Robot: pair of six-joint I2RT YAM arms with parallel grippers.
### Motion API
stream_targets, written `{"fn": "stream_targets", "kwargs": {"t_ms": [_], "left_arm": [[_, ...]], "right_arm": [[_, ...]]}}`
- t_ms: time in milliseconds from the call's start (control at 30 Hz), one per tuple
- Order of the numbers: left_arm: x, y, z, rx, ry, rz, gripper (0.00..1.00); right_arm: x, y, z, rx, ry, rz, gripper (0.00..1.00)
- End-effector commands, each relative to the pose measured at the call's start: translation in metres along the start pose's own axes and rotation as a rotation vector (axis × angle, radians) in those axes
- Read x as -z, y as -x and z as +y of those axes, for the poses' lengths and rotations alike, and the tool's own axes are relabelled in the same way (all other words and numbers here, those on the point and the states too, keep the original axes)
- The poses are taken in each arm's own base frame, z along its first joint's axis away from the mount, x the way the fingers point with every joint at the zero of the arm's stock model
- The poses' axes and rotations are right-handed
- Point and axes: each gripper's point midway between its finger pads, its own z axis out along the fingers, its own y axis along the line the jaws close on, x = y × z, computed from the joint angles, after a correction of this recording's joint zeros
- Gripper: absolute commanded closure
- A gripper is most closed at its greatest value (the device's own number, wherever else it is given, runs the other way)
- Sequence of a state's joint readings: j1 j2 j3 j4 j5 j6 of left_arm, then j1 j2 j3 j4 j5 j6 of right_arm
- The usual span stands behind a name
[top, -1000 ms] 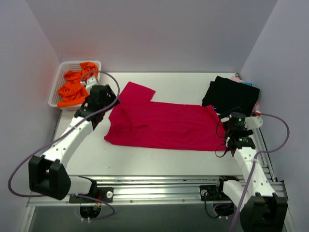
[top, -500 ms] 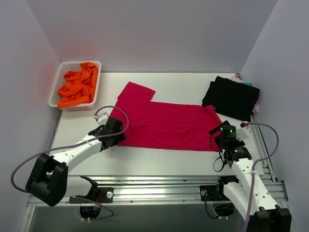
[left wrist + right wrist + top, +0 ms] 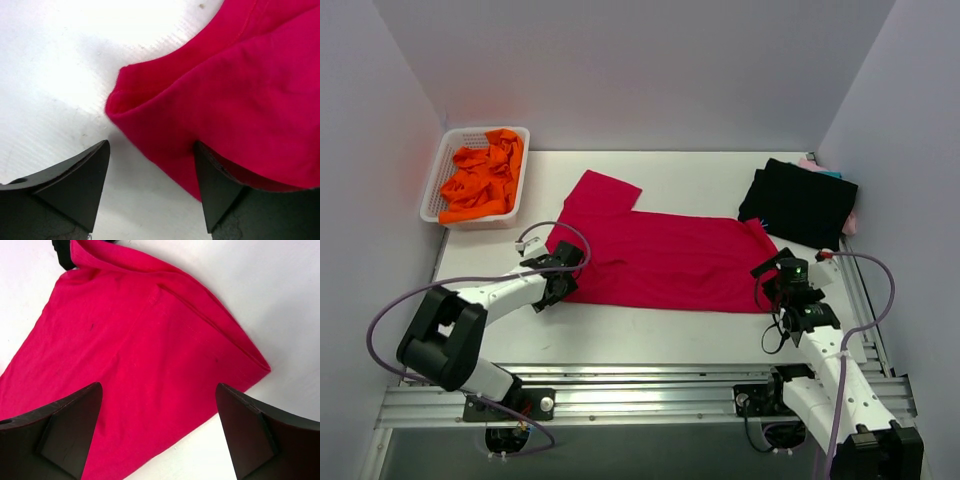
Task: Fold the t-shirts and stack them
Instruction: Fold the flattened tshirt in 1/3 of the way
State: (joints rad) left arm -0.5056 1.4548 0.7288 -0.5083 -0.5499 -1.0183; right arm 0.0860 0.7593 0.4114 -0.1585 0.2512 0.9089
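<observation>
A crimson-red t-shirt [image 3: 660, 258] lies spread across the middle of the table, one sleeve pointing to the back left. My left gripper [image 3: 563, 276] hovers open at its near-left corner [image 3: 150, 120]; one finger is over bare table, the other over the cloth edge. At the near-right corner [image 3: 165, 355] my right gripper [image 3: 775, 277] stands wide open above the cloth, holding nothing. A folded black t-shirt [image 3: 800, 203] sits at the back right on a small stack, with pink [image 3: 850, 222] and teal [image 3: 830, 172] edges peeking out beneath.
A white basket [image 3: 438, 178] with orange cloth [image 3: 480, 178] stands at the back left. Grey walls close in the table on three sides. A metal rail [image 3: 650, 385] runs along the near edge between the arm bases.
My left arm has swung from beside the basket down to the shirt's near-left corner. My right gripper has come forward to the shirt's near-right corner. The shirt has not moved.
</observation>
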Motion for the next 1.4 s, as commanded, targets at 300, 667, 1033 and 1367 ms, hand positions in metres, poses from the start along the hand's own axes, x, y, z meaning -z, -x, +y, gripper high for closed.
{"fn": "stream_targets", "kwargs": {"t_ms": [300, 667, 1033, 1367], "left_arm": [[-0.007, 0.015, -0.004, 0.040, 0.120, -0.082, 0.98], [0.061, 0.017, 0.040, 0.116, 0.104, -0.118, 0.95], [0.100, 0.012, 0.043, 0.148, -0.125, -0.129, 0.04], [0.084, 0.053, -0.001, 0.140, -0.172, -0.297, 0.35]], "right_arm": [[-0.009, -0.017, 0.018, 0.050, 0.092, 0.070, 0.09], [-0.003, -0.026, 0.040, 0.043, 0.200, 0.093, 0.11], [0.058, -0.108, 0.174, 0.298, 0.522, 0.176, 0.16], [0.066, -0.260, 0.272, 0.479, 0.591, 0.354, 0.35]]}}
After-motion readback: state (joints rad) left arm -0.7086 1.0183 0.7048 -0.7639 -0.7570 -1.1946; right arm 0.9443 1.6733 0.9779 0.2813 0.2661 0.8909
